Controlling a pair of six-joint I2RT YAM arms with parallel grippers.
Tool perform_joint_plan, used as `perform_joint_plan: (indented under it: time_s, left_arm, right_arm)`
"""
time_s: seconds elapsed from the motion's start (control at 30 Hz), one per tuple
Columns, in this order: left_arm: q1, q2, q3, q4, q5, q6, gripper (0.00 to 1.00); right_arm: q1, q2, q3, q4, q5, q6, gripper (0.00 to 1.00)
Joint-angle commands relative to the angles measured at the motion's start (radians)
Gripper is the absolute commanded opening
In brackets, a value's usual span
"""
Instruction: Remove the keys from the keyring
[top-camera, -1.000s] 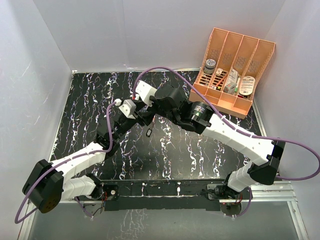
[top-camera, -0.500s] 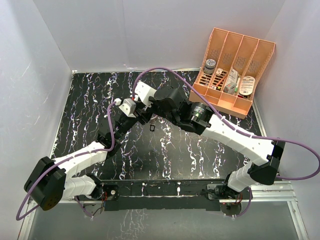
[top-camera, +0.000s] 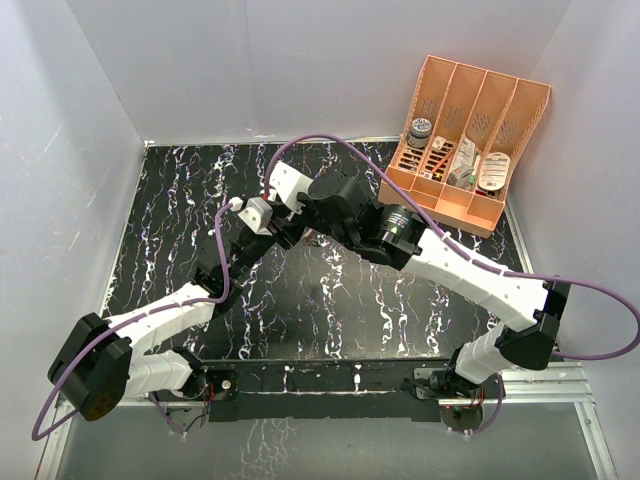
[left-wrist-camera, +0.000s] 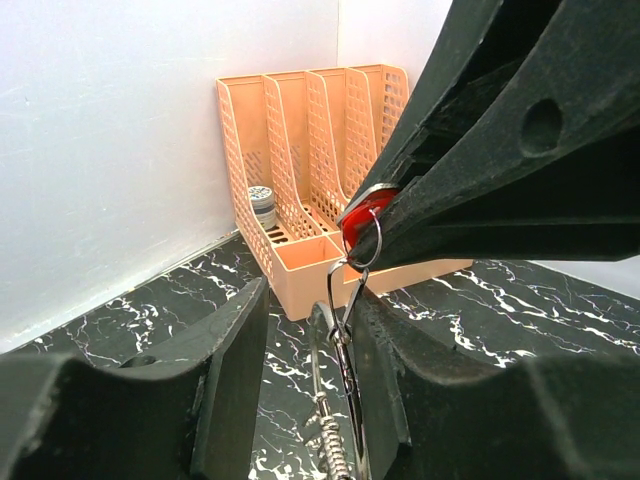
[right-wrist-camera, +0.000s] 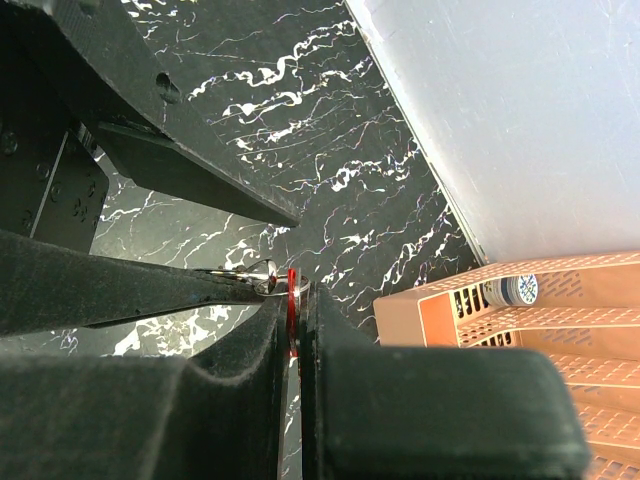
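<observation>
My right gripper (right-wrist-camera: 297, 290) is shut on the red-headed key (right-wrist-camera: 293, 300), held edge-on between its pads. The thin silver keyring (left-wrist-camera: 368, 250) hangs from that key (left-wrist-camera: 362, 222). A metal clasp with a small spring (left-wrist-camera: 340, 400) dangles from the ring. My left gripper (left-wrist-camera: 310, 300) is open, its fingers on either side of the dangling clasp, which lies close to the right-hand finger (left-wrist-camera: 385, 400). In the top view both grippers meet above the mat, left (top-camera: 283, 232) and right (top-camera: 300, 228). The other keys are hidden.
An orange slotted organizer (top-camera: 465, 140) with small items stands at the back right corner and also shows in the left wrist view (left-wrist-camera: 300, 180). The black marbled mat (top-camera: 330, 310) is enclosed by white walls. Purple cables arc over both arms.
The dark piece that dangled below the grippers has risen and no longer shows in the top view. Both grippers have hardly moved, staying together.
</observation>
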Motion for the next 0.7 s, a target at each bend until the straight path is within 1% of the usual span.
perform_joint_plan:
  time_s: [0.0,0.17,0.3,0.67]
  left_arm:
    - [-0.003,-0.020,-0.003,0.041,0.000,0.015,0.36]
    - [-0.003,-0.018,-0.005,0.042,0.003,0.014,0.35]
    - [-0.003,-0.018,-0.005,0.039,0.003,0.016,0.28]
    - [-0.002,-0.030,-0.014,0.026,0.004,0.030,0.24]
  right_arm:
    - [0.009,-0.010,0.040,0.078,-0.001,-0.003,0.00]
    - [0.009,-0.010,0.040,0.077,-0.001,-0.003,0.00]
    - [0.010,-0.010,0.038,0.078,-0.001,-0.002,0.00]
    - [0.010,-0.013,0.038,0.089,0.004,-0.004,0.00]
